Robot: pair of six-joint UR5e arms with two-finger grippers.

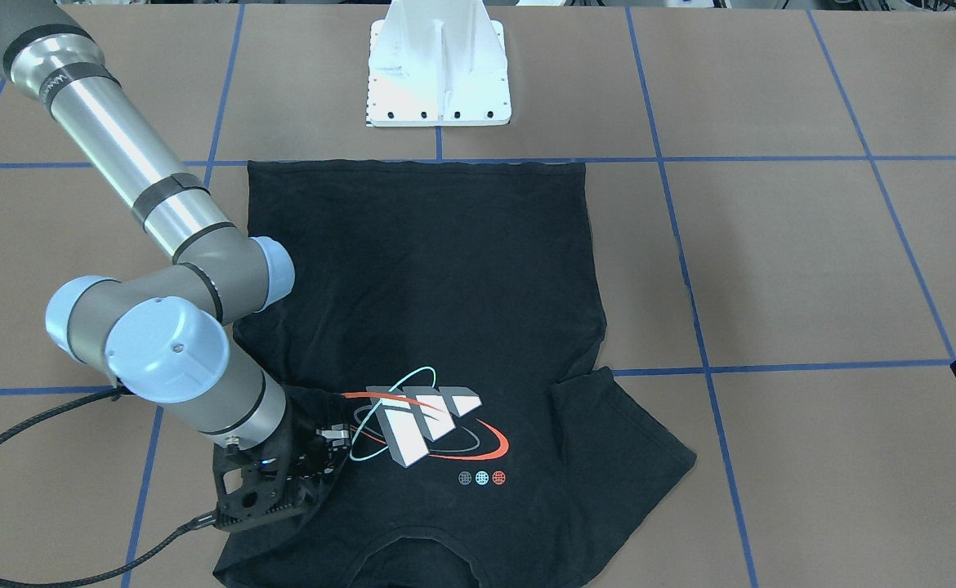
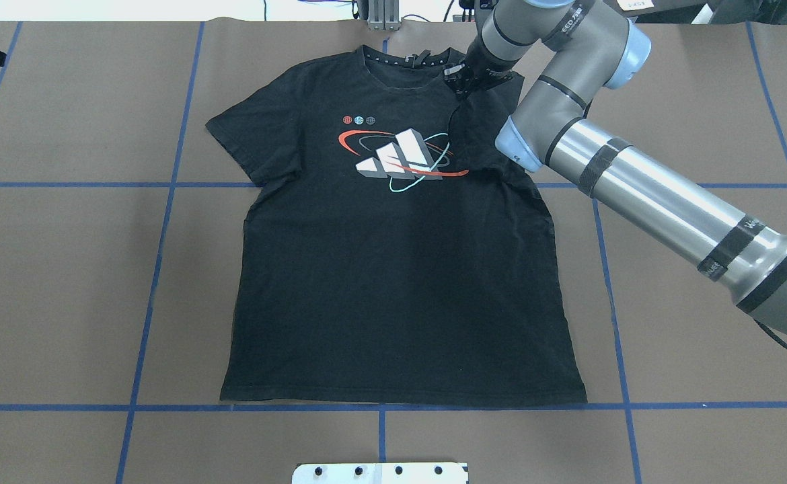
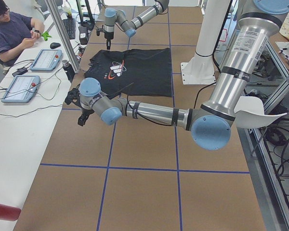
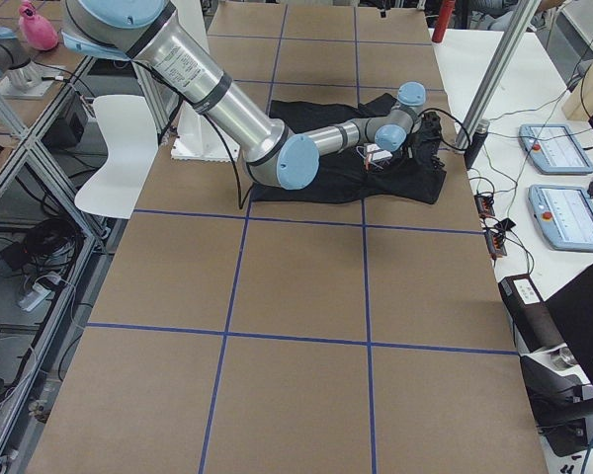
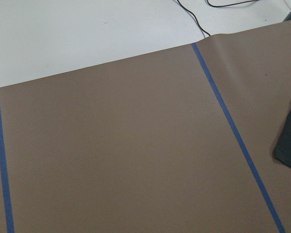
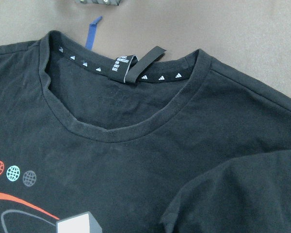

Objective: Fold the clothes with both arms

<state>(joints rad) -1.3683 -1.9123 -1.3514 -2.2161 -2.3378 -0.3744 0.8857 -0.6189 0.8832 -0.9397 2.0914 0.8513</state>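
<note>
At the counter's (image 2: 64,282) robot-side edge a white base pedestal (image 1: 439,73) is bolted down. The counter is covered in brown sheeting and is divided into large squares by blue tape lines (image 2: 165,222).

Just beyond the pedestal, the black T-shirt (image 2: 393,282) is spread flat at mid-counter, front up. Its hem is laid along a tape line on the pedestal's side and its collar (image 6: 121,128) is turned toward the far edge. The white, red and teal graphic (image 2: 400,158) is seen on the chest.

The sleeve (image 6: 242,194) toward the counter's right edge is folded inward over the shoulder. There the right hand (image 2: 462,86) is closed on a pinch of the T-shirt, the right arm (image 2: 649,195) being stretched across from the right edge.

The left hand (image 3: 82,115) is held above the far left corner, well apart from the cloth. Whether it is open cannot be told.

Past the far edge, aluminium posts (image 3: 62,33) are set, then a white desk (image 3: 19,120) with two tablets (image 3: 20,88), at which a person (image 3: 9,33) is seated.
</note>
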